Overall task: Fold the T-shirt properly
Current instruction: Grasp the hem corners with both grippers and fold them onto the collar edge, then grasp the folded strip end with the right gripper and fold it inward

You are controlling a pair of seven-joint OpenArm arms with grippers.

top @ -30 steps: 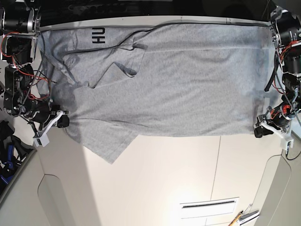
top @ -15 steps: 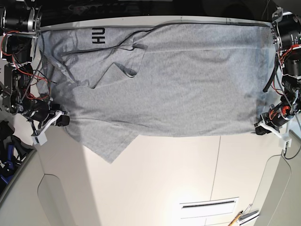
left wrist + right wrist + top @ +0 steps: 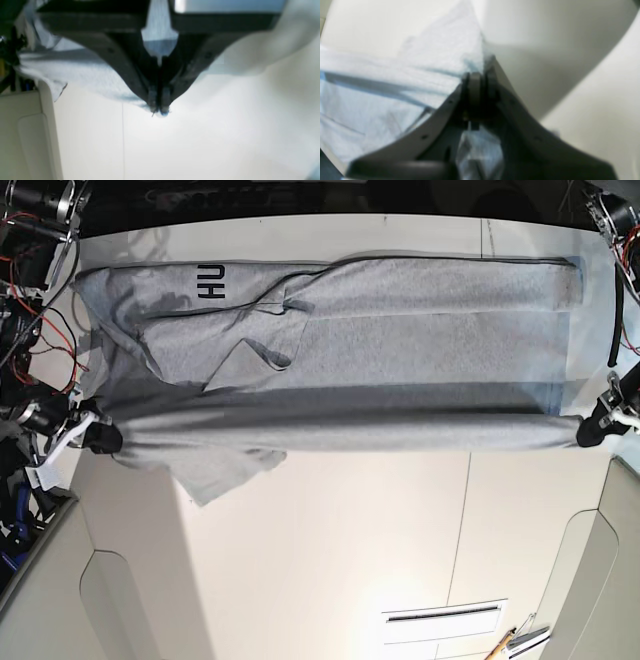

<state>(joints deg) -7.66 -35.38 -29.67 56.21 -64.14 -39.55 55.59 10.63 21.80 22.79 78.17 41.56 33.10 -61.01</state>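
Surface (image 3: 330, 560): pale cream, bare along the near side, carrying the whole garment across its far half.

T-shirt (image 3: 400, 340): light heather-grey, spread wide across the far half of the surface. Its near edge is lifted into a taut band running from one side to the other, with a dark shadow under it. Black lettering shows near the far corner on the base view's left, among loose creases. 1 flap (image 3: 225, 475) hangs slack below the band on that same side.

Right hand (image 3: 100, 438): at the base view's left end of the band, jaws pressed together on a corner of the cloth; the right wrist view shows fabric pinched between them.

Left hand (image 3: 590, 430): at the opposite end, jaws likewise closed tight on the hem, cloth visible at the tips in the left wrist view.

Step in hand, as I judge it: the 2nd lengthwise fold, with the near edge raised and stretched between the 2 hands.

Next move, as I judge it: both hands carry the band evenly toward the far edge and lay it flat, matching pace so the fold line stays straight; the slack flap may need tucking.
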